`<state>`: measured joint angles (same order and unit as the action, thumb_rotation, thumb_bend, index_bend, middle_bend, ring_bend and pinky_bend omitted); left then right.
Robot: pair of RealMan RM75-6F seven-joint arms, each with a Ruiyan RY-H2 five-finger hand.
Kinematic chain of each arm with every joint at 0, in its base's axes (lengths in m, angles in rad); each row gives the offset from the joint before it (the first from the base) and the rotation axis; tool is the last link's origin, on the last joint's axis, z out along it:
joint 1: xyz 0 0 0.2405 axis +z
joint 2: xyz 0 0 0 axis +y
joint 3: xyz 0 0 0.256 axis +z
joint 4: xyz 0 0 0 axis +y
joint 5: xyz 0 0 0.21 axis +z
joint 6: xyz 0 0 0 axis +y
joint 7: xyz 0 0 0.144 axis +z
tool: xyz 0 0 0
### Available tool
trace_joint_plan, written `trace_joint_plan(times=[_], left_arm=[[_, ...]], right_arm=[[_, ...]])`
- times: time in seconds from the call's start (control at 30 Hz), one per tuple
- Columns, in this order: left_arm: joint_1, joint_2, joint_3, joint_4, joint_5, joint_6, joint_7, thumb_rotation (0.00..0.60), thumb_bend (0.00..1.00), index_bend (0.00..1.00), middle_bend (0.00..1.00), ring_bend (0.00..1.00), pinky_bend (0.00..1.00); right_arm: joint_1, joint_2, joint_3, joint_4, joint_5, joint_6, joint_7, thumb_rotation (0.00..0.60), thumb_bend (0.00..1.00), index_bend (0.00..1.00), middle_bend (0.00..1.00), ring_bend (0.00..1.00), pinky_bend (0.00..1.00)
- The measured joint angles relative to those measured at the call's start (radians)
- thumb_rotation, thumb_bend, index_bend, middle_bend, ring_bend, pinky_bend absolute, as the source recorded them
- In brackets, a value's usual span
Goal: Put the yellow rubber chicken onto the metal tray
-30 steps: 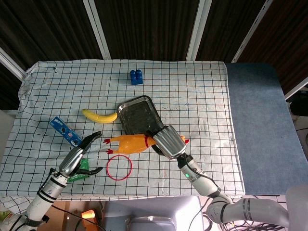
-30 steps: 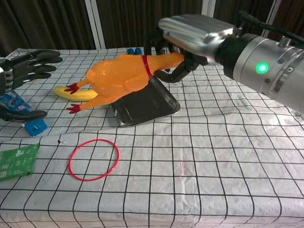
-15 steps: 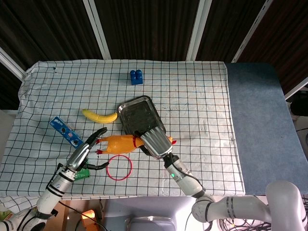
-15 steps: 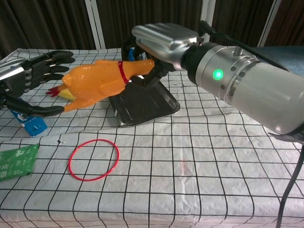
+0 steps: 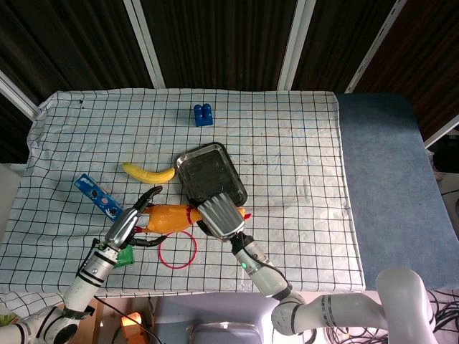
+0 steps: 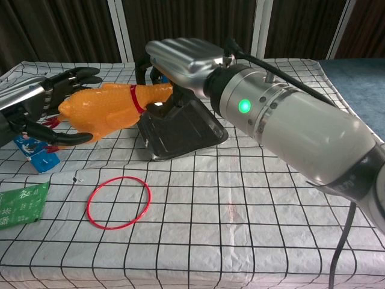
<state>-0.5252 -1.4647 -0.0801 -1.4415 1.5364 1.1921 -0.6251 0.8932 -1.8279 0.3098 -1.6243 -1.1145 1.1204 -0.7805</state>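
Note:
The yellow rubber chicken (image 5: pixel 166 216) (image 6: pixel 105 108) hangs in the air left of the metal tray (image 5: pixel 208 168) (image 6: pixel 192 129), near its front left corner. My right hand (image 5: pixel 219 215) (image 6: pixel 180 57) grips the chicken by its neck, at the red band. My left hand (image 5: pixel 129 226) (image 6: pixel 36 96) has its fingers spread, with the chicken's rear end between the upper fingers and the thumb below. Whether they press on it I cannot tell. The tray lies dark and bare on the checked cloth.
A banana (image 5: pixel 148 173) lies left of the tray. A red ring (image 5: pixel 178 249) (image 6: pixel 119 202) lies on the cloth below the chicken. A blue packet (image 5: pixel 97 196) (image 6: pixel 36 158) and a green packet (image 6: pixel 21 203) sit near my left hand. A blue brick (image 5: pixel 202 115) stands at the back.
My right hand has carried the chicken leftward, away from the tray. The chicken's rear end now sits between my left hand's fingers and thumb.

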Motion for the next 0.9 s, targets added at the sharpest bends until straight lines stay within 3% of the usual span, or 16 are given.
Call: trace_joint_plan(times=[0.17, 0.27, 0.33, 0.47, 0.63, 0.73, 0.8, 0.9], left_arm=[[0.007, -0.013, -0.004, -0.005, -0.010, 0.011, -0.019, 0.600, 0.23, 0.43, 0.54, 0.51, 0.80], [0.012, -0.022, -0.009, -0.020, -0.023, 0.015, -0.025, 0.600, 0.30, 0.59, 0.72, 0.64, 0.92], [0.012, -0.024, -0.010, -0.031, -0.031, 0.009, -0.027, 0.600, 0.43, 0.69, 0.82, 0.74, 0.99], [0.013, -0.030, -0.013, -0.049, -0.056, -0.007, -0.016, 0.600, 0.67, 0.82, 0.94, 0.85, 1.00], [0.022, -0.055, -0.019, -0.044, -0.069, 0.010, 0.045, 0.600, 0.70, 0.84, 0.96, 0.87, 1.00], [0.029, -0.072, -0.024, -0.040, -0.075, 0.025, 0.069, 0.600, 0.67, 0.83, 0.94, 0.84, 1.00], [0.029, -0.068, -0.023, -0.044, -0.076, 0.018, 0.060, 0.600, 0.56, 0.71, 0.86, 0.73, 0.95], [0.026, -0.055, -0.015, -0.041, -0.057, 0.008, 0.059, 0.600, 0.38, 0.34, 0.57, 0.46, 0.72]], right_arm=[[0.008, -0.006, 0.004, 0.014, 0.016, 0.008, -0.004, 0.600, 0.54, 0.94, 0.74, 0.67, 0.73], [0.014, -0.010, 0.004, 0.019, 0.022, 0.015, -0.011, 0.600, 0.54, 0.94, 0.74, 0.67, 0.73], [0.016, -0.013, 0.003, 0.022, 0.028, 0.019, -0.017, 0.600, 0.54, 0.94, 0.74, 0.67, 0.73], [0.020, -0.018, 0.001, 0.025, 0.042, 0.028, -0.034, 0.600, 0.54, 0.94, 0.74, 0.67, 0.73], [0.023, -0.017, -0.006, 0.028, 0.050, 0.034, -0.042, 0.600, 0.54, 0.94, 0.74, 0.67, 0.73], [0.024, -0.014, -0.009, 0.028, 0.052, 0.036, -0.041, 0.600, 0.54, 0.94, 0.74, 0.67, 0.73], [0.024, -0.012, -0.010, 0.028, 0.053, 0.037, -0.040, 0.600, 0.54, 0.94, 0.74, 0.67, 0.73], [0.024, -0.008, -0.011, 0.028, 0.053, 0.039, -0.039, 0.600, 0.54, 0.94, 0.74, 0.67, 0.73]])
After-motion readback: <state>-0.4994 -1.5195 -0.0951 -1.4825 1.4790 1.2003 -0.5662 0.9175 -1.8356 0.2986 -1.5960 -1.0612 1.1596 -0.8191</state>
